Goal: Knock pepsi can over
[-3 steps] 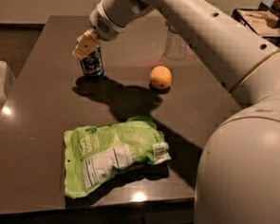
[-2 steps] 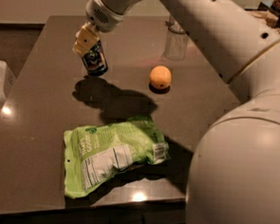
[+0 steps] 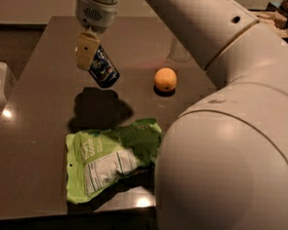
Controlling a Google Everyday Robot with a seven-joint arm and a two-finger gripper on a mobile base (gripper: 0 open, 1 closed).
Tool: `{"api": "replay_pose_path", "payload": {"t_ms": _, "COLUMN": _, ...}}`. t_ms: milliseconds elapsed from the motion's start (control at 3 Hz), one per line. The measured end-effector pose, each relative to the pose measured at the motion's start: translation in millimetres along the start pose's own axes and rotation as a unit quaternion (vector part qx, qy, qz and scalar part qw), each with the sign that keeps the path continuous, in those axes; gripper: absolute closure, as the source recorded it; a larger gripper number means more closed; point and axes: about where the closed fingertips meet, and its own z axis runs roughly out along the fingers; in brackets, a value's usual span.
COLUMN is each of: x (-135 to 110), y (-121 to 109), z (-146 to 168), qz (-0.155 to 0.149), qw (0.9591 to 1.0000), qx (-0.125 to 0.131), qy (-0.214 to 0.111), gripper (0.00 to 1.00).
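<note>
The gripper (image 3: 86, 55), a blocky pale-tan piece hanging under a white ribbed wrist, is closed on the upper end of the pepsi can (image 3: 104, 70), holding it above the far left of the table (image 3: 40, 130). The can, a small glossy dark blue cylinder with a whitish graphic, is leaning hard, its top tucked behind the gripper. The tabletop is gleaming dark and smooth, throwing back lamp glare. A round matte orange (image 3: 165, 79) is sitting just right of the can, and a crinkled lime-green bag (image 3: 110, 154) is lying flat nearer the front edge. A moment ago that can was hanging nearly upright; now it is tilted in the grip.
</note>
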Motion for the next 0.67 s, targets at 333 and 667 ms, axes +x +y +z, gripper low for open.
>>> {"api": "replay_pose_path", "payload": {"t_ms": 333, "x": 8, "y": 2, "z": 9, "qz": -0.018, "qw": 0.9989, "qx": -0.018, "qy": 0.039, "gripper": 1.00}}
{"api": "replay_pose_path", "payload": {"t_ms": 667, "x": 8, "y": 1, "z": 24, "qz": -0.033, "qw": 0.9972, "qx": -0.029, "qy": 0.060, "gripper": 0.82}}
